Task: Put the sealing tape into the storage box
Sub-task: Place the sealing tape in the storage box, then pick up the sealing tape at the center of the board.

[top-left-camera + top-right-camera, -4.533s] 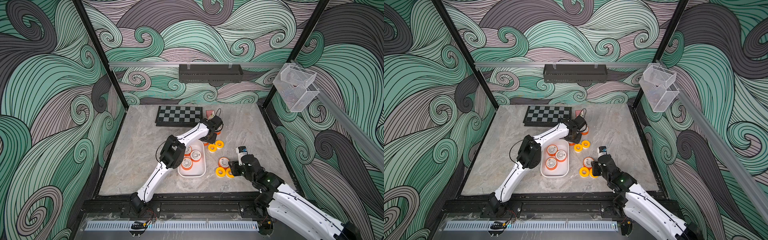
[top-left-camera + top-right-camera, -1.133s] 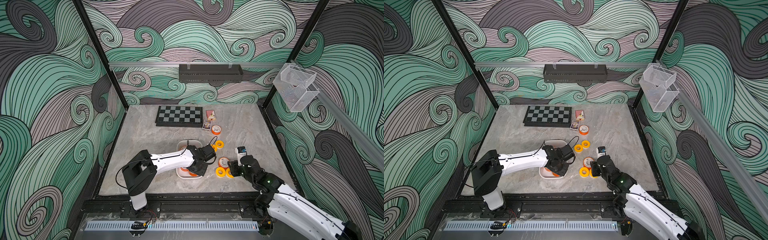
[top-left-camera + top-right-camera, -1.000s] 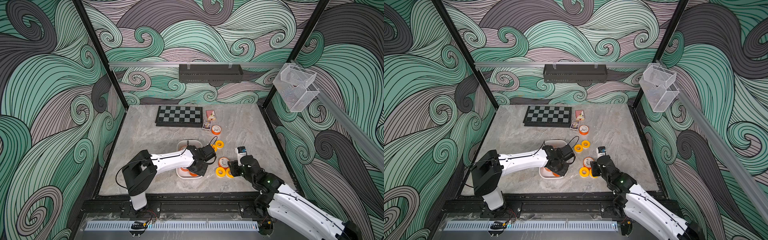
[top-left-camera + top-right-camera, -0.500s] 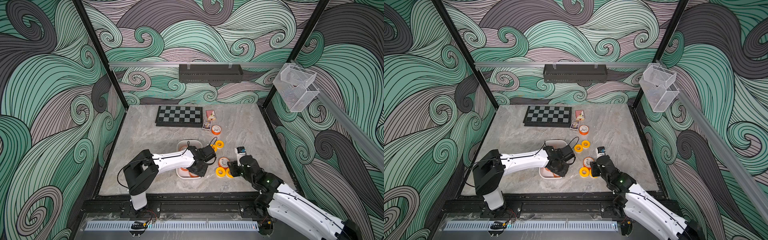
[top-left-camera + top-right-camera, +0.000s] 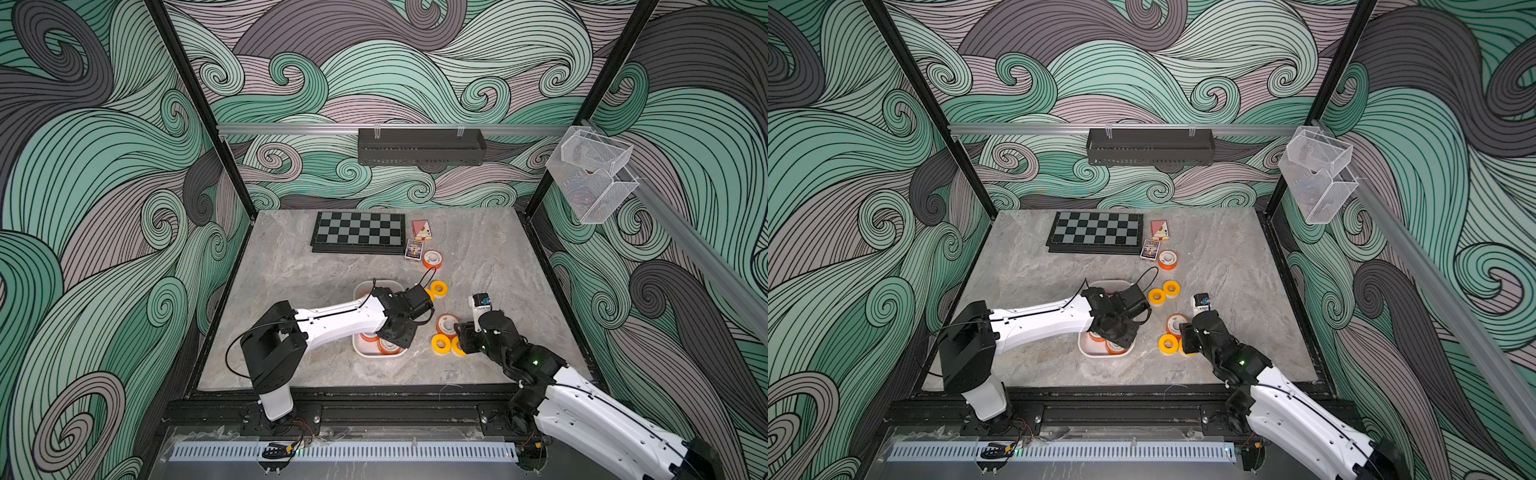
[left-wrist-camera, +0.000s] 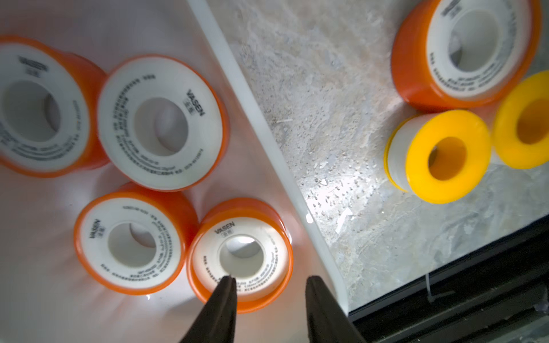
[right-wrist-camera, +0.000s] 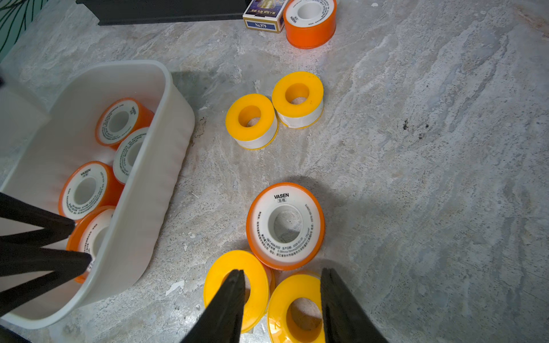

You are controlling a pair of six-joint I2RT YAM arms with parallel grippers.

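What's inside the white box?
Four orange tape rolls with white printed faces lie flat inside the white box, as the left wrist view shows. In both top views the left arm covers most of its inside, so only two rolls peek out there.

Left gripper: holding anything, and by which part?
Nothing held: the left gripper stands open over an orange roll lying in the storage box.

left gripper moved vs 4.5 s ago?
Yes. The left gripper has come toward the robot's side, away from the chessboard: from beside the board to the near end of the storage box.
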